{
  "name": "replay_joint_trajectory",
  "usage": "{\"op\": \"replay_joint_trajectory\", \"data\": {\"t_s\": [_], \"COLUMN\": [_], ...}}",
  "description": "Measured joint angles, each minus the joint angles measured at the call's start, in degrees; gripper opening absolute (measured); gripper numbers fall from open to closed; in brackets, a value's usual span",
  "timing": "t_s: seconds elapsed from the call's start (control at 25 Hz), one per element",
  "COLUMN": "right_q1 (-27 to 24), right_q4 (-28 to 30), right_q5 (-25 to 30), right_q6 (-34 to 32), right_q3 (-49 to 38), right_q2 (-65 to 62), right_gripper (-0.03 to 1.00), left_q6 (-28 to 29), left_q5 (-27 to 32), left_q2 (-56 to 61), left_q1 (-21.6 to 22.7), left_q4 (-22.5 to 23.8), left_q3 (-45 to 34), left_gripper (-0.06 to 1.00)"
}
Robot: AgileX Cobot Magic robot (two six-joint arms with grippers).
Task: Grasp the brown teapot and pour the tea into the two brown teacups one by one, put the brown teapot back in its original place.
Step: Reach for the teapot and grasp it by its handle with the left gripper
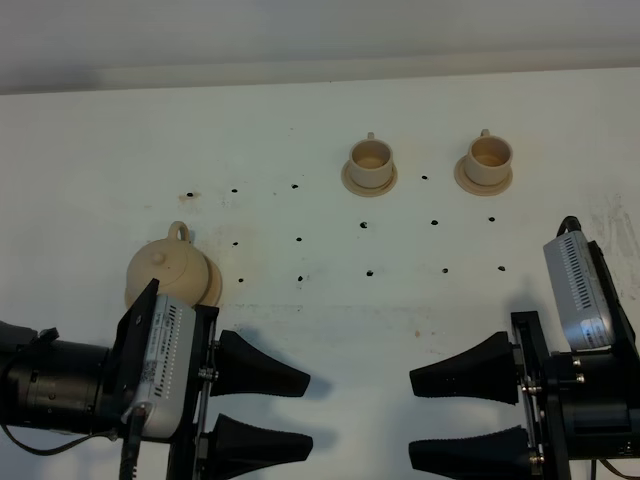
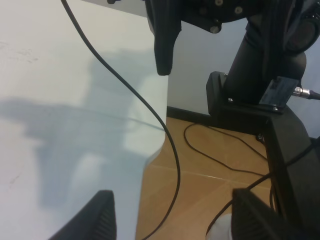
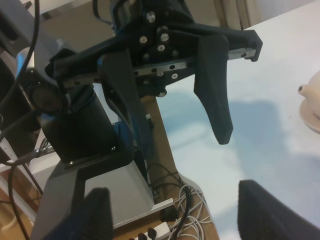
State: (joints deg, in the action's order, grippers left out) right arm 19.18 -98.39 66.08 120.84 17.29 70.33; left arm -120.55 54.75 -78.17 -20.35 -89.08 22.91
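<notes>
both wide and empty: left gripper (image 1: 300,410), right gripper (image 1: 415,418). brown teapot (image 1: 165,268) on its saucer (image 1: 213,284), close beside the left arm (image 1: 60,385). could get knocked over if swung back without lifting first.

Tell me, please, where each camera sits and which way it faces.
Exterior high: above, looking down on table, brown teapot, teacups; left tool and right tool show.
Left wrist: on left arm, facing right tool past table edge; own fingertips show.
Right wrist: on right arm, facing left tool; own fingertips show.
Shared: exterior and right wrist show the teapot.
</notes>
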Motion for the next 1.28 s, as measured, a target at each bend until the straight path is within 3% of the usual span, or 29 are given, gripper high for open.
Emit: {"op": "replay_joint_trajectory", "data": {"t_s": [0.16, 0.28, 0.48, 0.68, 0.88, 1.12, 1.28], "right_q1": [0.0, 0.0, 0.0, 0.0, 0.0, 0.0, 0.0], "right_q4": [-0.1, 0.4, 9.2, 29.7, 53.4, 79.9, 92.7], "right_q5": [-0.1, -1.9, -10.2, -13.1, -11.4, -6.1, -2.6], "right_q6": [-0.5, -4.3, -21.7, -50.0, -79.6, -107.1, -118.8], "right_q3": [0.0, 0.3, 6.3, 15.5, 23.5, 25.1, 22.8], "right_q2": [0.0, 0.0, -0.1, -1.0, -4.0, -13.1, -21.9], "right_gripper": [0.52, 0.52, 0.52, 0.51, 0.47, 0.44, 0.44], "left_q6": [0.1, 1.9, 16.6, 37.1, 51.2, 56.4, 57.6], "left_q5": [0.0, -0.7, -6.1, -7.2, -7.4, -10.6, -15.0], "left_q2": [0.0, 0.0, 1.0, 3.1, 3.9, 3.9, 3.9], "left_q1": [0.0, 0.0, 0.0, 0.0, 0.0, 0.0, 0.0], "left_q4": [-2.4, -6.0, -3.3, 10.2, 21.3, 25.4, 26.0], "left_q3": [0.0, 0.3, 4.7, 12.2, 18.9, 22.2, 22.4], "left_gripper": [0.48, 0.48, 0.48, 0.48, 0.48, 0.48, 0.48]}}
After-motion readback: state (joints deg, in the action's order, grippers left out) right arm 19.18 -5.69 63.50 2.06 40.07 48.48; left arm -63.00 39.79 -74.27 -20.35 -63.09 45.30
